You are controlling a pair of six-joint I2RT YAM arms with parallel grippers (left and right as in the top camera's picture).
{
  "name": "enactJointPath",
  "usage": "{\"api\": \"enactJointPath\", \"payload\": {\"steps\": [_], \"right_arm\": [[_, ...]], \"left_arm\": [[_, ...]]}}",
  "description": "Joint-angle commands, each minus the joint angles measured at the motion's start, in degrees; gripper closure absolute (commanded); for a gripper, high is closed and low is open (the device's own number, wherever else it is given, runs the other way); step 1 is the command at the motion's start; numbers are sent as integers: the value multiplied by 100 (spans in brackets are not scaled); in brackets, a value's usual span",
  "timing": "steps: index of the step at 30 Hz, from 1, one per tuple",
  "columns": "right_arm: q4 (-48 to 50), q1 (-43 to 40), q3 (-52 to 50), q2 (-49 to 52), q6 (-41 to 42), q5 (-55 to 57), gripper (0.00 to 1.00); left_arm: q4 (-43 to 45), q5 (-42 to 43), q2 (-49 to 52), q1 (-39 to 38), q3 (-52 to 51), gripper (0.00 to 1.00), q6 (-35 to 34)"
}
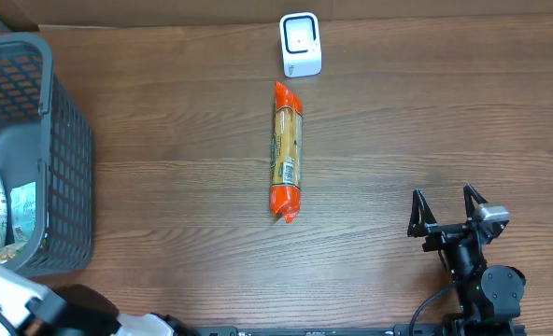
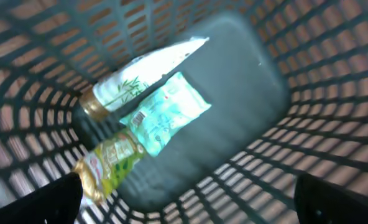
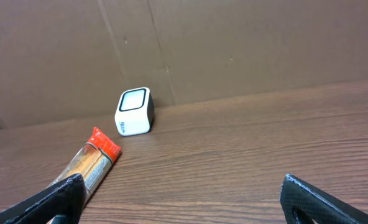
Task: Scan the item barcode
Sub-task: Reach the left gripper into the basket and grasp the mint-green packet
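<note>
A dark grey mesh basket (image 1: 66, 159) stands at the left end of the wooden bench (image 1: 164, 112); a brown cardboard wall (image 3: 234, 43) closes the far side. On the basket's floor lie three things: a white tube with a green leaf print (image 2: 140, 71), a teal packet (image 2: 165, 112) touching it, and a yellow-green packet (image 2: 109, 158) at the teal one's lower end. The white scanner (image 1: 300, 44) sits at the far edge of the bench near the middle, its dark-framed window on the upper face.

The long packet (image 1: 287, 151), tan in the middle with orange ends, lies flat in the middle of the bench; its long axis runs from the near side to the far side, almost square to the far edge; its far end points at the scanner and stops just short of it. Bare wood lies between the long packet and the right arm.

The right end effector (image 1: 443, 201) is low at the near right of the bench, well apart from the long packet, aimed toward the far side; its fingers (image 3: 53, 199) are spread wide and hold nothing. The left end effector (image 2: 189, 186) hangs over the basket, looking down into it; its fingers (image 2: 333, 199) are spread wide too, touching none of the contents.
</note>
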Motion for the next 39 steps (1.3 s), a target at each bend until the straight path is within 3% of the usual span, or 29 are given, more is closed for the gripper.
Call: {"api": "enactJointPath", "payload": {"steps": [1,7,15,19,23,27,35,37,39], "right_arm": [[28,26,-61,-68,20,72,0],[28,26,-59,-68,20,72,0],[28,26,-61,-68,22,72,0],[28,26,-61,-68,20,72,0],[28,26,-61,-68,22,72,0],[28,26,-61,-68,22,72,0],[28,26,-61,-68,20,72,0],[28,26,-61,-68,20,72,0],[31,26,-61,-68,22,72,0]], "left_arm": [[-74,7,529,-2,33,0,1211],[-289,4,1377,-55,33,13,1534],[-240,-133,2382,-313,33,16,1749],[-232,-350,2839,-387,33,22,1749],[-98,-516,3038,-389,4,21,1725],[291,-717,3042,-431,-321,11,1681],[1233,-1309,3042,-654,-1362,12,1582],[1447,-1414,3042,-664,-1585,16,1530],[1563,-1412,3042,-664,-1707,30,1528]]}}
